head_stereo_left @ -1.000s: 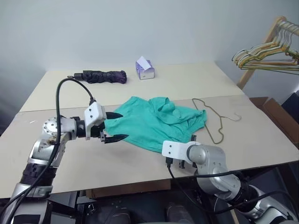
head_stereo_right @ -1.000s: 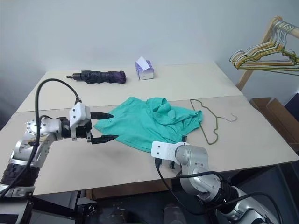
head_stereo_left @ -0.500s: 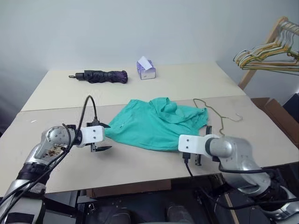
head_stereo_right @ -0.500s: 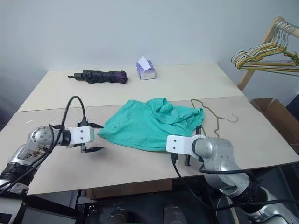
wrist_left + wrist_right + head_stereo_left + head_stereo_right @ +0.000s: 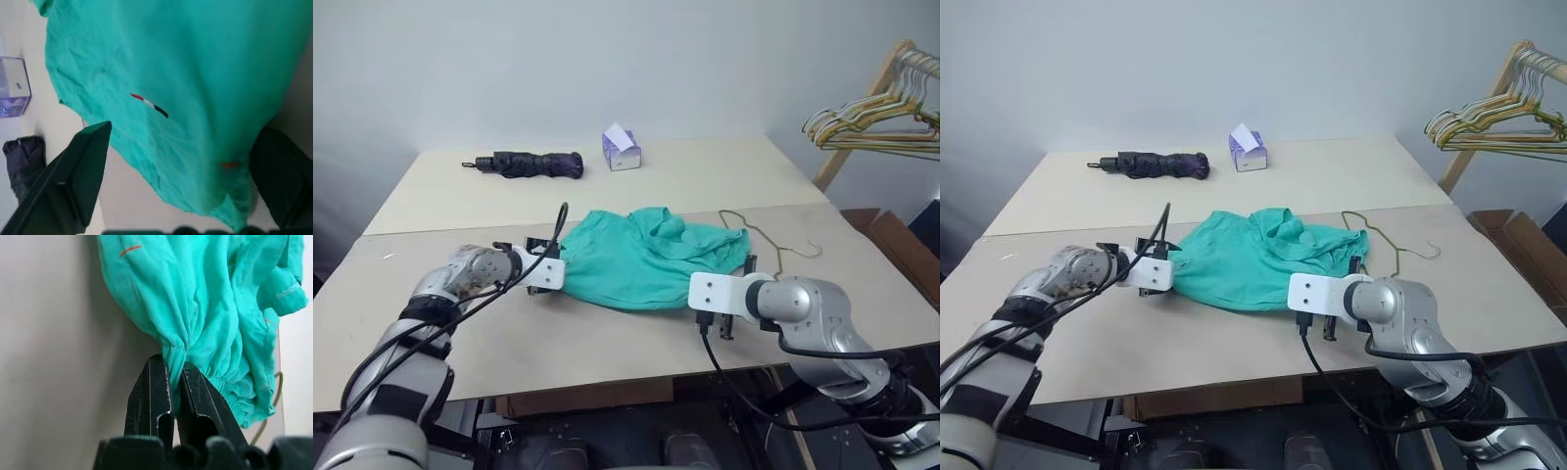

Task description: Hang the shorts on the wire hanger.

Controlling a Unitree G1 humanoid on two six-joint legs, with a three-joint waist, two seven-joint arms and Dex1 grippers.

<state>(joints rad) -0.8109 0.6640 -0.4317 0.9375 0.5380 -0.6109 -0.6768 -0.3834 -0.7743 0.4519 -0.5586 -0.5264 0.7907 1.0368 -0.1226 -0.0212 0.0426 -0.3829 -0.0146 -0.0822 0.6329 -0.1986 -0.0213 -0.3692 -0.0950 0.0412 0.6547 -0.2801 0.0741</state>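
Swung in low since a second ago, left end effector (image 5: 171, 186) spread astride hem of shorts (image 5: 651, 259) on bench (image 5: 607, 343); right end effector (image 5: 172, 396) clamped on gathered waistband, beside wire hanger (image 5: 773, 245), ready for spreading.

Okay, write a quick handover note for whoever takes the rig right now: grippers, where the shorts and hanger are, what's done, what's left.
Right gripper: shut on the gathered edge of the shorts.
Left gripper: open, fingers either side of the shorts' other edge, not closed on it.
Shorts: bunched on the table, one end lying over the hanger.
Hanger: flat on the table beside the shorts, hook pointing away from them, untouched.
Done: one edge pinched.
Left: close the left gripper on the cloth, lift and spread the shorts, get them onto the hanger.
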